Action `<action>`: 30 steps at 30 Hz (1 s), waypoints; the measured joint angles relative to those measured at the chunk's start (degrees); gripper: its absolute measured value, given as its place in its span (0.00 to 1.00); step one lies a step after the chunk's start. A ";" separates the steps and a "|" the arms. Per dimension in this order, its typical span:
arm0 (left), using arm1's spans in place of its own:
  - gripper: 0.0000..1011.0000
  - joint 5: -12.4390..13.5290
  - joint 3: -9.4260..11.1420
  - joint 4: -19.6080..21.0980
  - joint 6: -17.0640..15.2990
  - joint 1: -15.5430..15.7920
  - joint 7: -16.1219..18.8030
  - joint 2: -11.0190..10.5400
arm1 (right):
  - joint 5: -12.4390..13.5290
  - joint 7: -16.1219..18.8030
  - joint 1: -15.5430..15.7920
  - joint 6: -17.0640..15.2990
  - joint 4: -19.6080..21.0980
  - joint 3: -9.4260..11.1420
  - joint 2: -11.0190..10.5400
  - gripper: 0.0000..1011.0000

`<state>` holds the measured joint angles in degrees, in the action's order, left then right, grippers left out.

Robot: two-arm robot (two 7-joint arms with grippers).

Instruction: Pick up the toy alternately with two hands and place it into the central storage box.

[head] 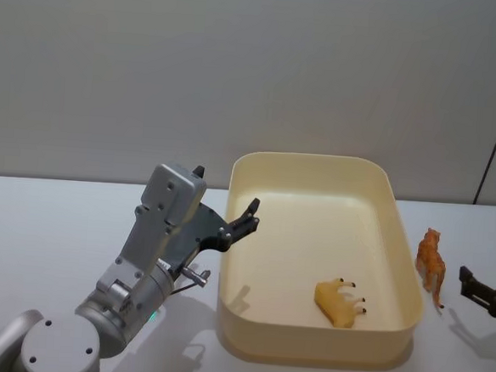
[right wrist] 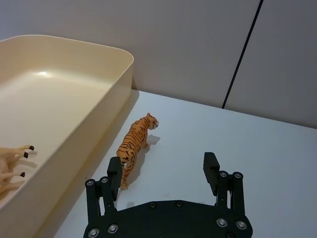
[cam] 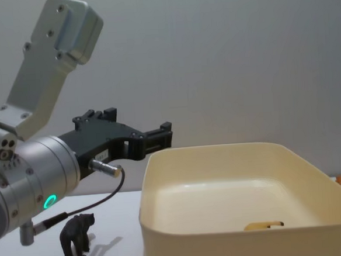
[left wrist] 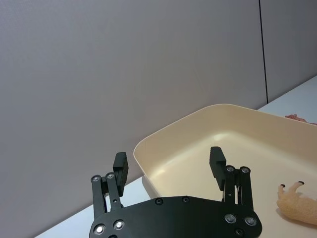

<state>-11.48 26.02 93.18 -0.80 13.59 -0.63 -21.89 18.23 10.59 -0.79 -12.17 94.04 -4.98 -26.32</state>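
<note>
Nearest, my left end effector (left wrist: 168, 158) hangs open above the left rim of the storage box (head: 318, 160); a cream toy (head: 339, 301) lies inside. Beside the box a toy tiger (head: 431, 263) stands, my right end effector (right wrist: 162, 163) open near it.

My left gripper (head: 225, 190) hangs with fingers spread over the left wall of the storage box (head: 318, 162); a pale toy animal (head: 339, 302) lies inside, near right. An orange tiger (head: 431, 261) stands just right of the box, my right gripper (head: 479, 290) beside it
</note>
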 joint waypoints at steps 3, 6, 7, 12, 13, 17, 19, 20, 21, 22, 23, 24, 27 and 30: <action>0.99 0.00 0.00 0.00 0.00 0.00 0.00 0.00 | -1.19 0.29 -1.52 -0.22 -1.70 -0.72 0.99 0.99; 0.99 0.00 0.00 -0.01 0.00 0.00 0.00 0.00 | -2.35 0.48 -2.89 -0.33 -3.43 -1.54 1.87 0.99; 0.99 0.00 0.00 0.00 0.00 0.00 0.00 0.00 | -2.72 0.52 -3.21 -0.37 -3.84 -1.72 2.11 0.99; 0.99 0.00 0.00 0.00 0.00 0.00 0.00 0.00 | -4.39 0.74 -5.41 -0.40 -6.40 -2.88 3.59 0.99; 0.99 0.00 0.00 0.00 0.00 0.00 0.00 0.00 | -5.03 0.89 -6.07 -0.40 -7.21 -3.26 4.08 0.99; 0.99 0.00 0.00 0.00 0.00 0.00 0.00 0.00 | -6.12 1.09 -7.45 -0.36 -8.93 -4.09 5.11 0.99; 0.99 0.00 0.00 0.00 0.00 0.00 0.00 0.00 | -7.22 1.15 -8.67 -0.34 -10.59 -4.83 6.09 0.99; 0.99 0.00 0.00 0.00 0.00 0.00 0.00 0.00 | -7.70 1.15 -9.11 -0.34 -11.21 -5.13 6.45 0.99; 0.99 0.00 0.00 0.00 0.00 0.00 0.00 0.00 | -7.95 1.15 -9.43 -0.34 -11.63 -5.32 6.69 0.99; 0.99 0.00 0.00 0.00 0.00 0.00 0.00 0.00 | -8.16 1.15 -9.68 -0.34 -11.94 -5.46 6.87 0.97; 0.99 0.00 0.00 0.00 0.00 0.00 0.00 0.00 | -8.54 1.14 -10.09 -0.34 -12.51 -5.72 7.19 0.94; 0.99 0.00 0.00 0.00 0.00 0.00 0.00 0.00 | -8.72 1.13 -10.27 -0.34 -12.78 -5.83 7.34 0.93; 0.99 0.00 0.00 0.00 0.00 0.00 0.00 0.00 | -9.31 1.10 -10.93 -0.34 -13.65 -6.27 7.89 0.86; 0.99 0.00 0.00 0.00 0.00 0.00 0.00 0.00 | -9.77 1.07 -11.43 -0.35 -14.38 -6.60 8.30 0.77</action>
<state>-11.48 26.02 93.18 -0.80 13.59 -0.63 -21.89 8.45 11.66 -12.23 -12.52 79.66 -11.58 -18.02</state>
